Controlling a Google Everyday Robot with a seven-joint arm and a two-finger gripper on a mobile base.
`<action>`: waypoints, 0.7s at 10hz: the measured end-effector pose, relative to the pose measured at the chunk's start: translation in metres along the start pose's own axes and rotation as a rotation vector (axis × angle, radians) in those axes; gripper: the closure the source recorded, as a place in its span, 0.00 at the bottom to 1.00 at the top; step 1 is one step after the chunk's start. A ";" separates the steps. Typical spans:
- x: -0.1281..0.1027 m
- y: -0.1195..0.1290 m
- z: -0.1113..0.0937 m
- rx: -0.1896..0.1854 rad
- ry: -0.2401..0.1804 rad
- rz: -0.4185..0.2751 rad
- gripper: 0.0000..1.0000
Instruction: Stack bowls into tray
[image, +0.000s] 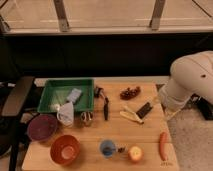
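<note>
At the right edge of the wooden table (150, 130), the gripper (163, 100) sits at the tapered end of the white arm (192, 80). I cannot tell whether it is wide or narrow, and it holds nothing that can be seen. Any lettering on the objects is too small to read.

There are two bowls, both far across the table from the gripper. The purple bowl (42, 127) is at the left edge, and the orange-red bowl (65, 149) is just beside it, nearer the front. Neither is in the one green tray (50, 89), which lies well apart from the gripper at the far back. One grey-blue object (74, 95) lies inside the tray.

One white jug (65, 115) touches the tray's front rim. Nearest the gripper are one black block (145, 109) and one banana (130, 116). One blue cup (107, 148) and one apple (135, 153) sit along the front.
</note>
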 end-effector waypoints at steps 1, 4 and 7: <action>-0.018 -0.015 -0.001 -0.001 -0.003 -0.058 0.47; -0.085 -0.058 -0.003 0.019 -0.043 -0.236 0.47; -0.109 -0.066 -0.005 0.028 -0.054 -0.307 0.47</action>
